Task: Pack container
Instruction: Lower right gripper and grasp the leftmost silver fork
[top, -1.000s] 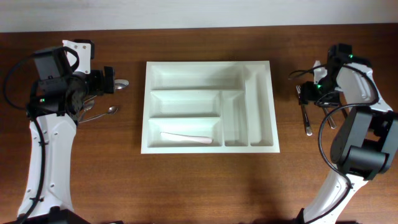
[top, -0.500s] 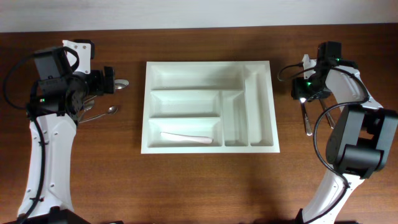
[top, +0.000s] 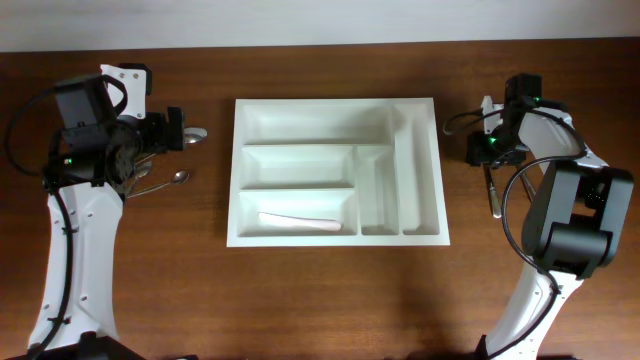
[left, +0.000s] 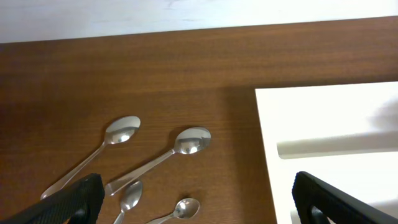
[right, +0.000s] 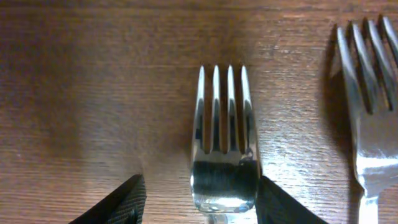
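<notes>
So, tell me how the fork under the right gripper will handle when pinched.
The fork looks like polished metal: probably stiff, and slippery. It lies flat on the table, so it shouldn't roll, but may pivot if gripped off-centre.

The white five-compartment container (top: 310, 122) lies flat mid-table, holding one white utensil (top: 300, 220).

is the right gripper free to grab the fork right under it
Likely yes: the fork lies flat on bare table between the right gripper's open fingers, and the neighbouring fork sits apart.
</notes>
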